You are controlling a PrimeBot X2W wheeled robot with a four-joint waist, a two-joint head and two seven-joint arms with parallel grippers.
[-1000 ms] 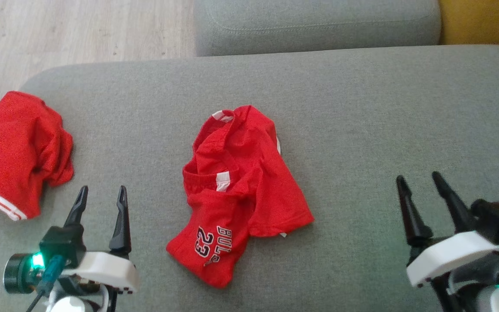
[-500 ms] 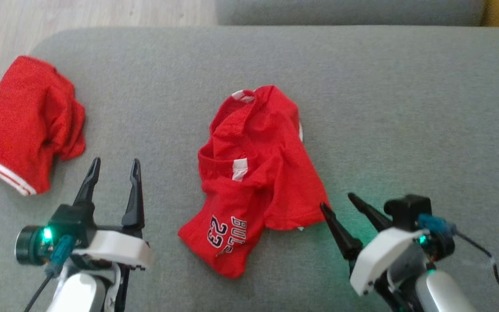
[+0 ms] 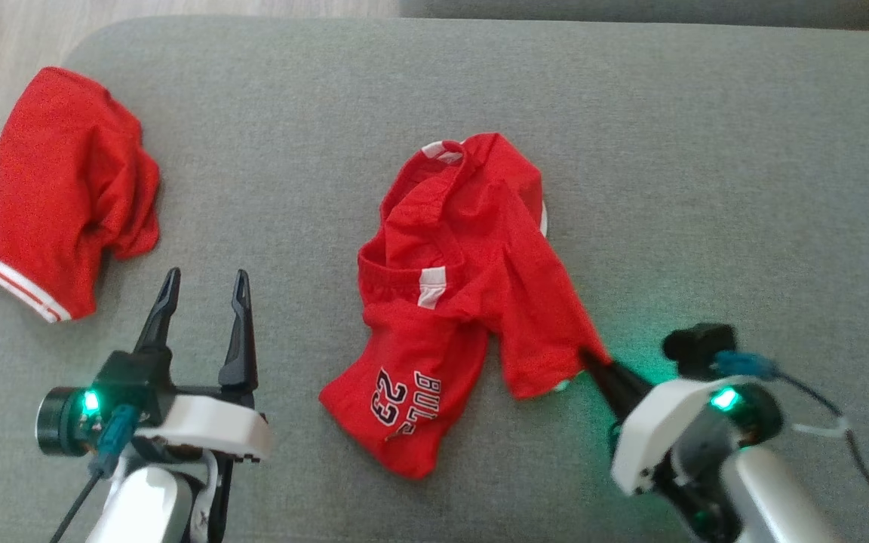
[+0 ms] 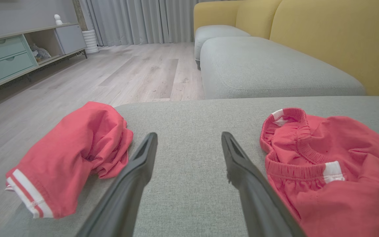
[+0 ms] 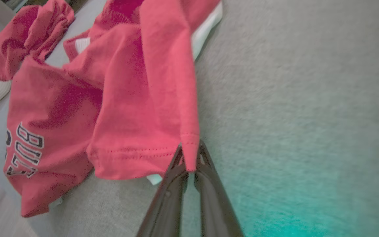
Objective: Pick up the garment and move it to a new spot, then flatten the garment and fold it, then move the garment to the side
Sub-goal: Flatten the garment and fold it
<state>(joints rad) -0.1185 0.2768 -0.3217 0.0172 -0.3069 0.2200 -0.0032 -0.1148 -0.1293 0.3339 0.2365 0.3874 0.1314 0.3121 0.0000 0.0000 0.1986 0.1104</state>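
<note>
The garment (image 3: 459,302) is a crumpled pair of red shorts with white trim and dark lettering, lying mid-cushion. It also fills the upper left of the right wrist view (image 5: 120,98) and the right side of the left wrist view (image 4: 327,171). My right gripper (image 3: 591,360) is shut on the garment's lower right hem corner; in the right wrist view both fingers (image 5: 189,158) pinch that corner (image 5: 189,144). My left gripper (image 3: 204,290) stands open to the garment's left, nothing between its fingers (image 4: 189,154).
A second red garment (image 3: 50,188) with white stripes lies bunched at the cushion's left edge (image 4: 74,154). The grey cushion (image 3: 706,151) stretches wide to the right. Wood floor (image 4: 110,72), another grey cushion (image 4: 268,65) and a yellow sofa back (image 4: 334,39) lie beyond.
My right gripper moved left to the garment's hem corner and shut on it. The head camera tilted down, shifting the whole picture. The left gripper stayed open.
</note>
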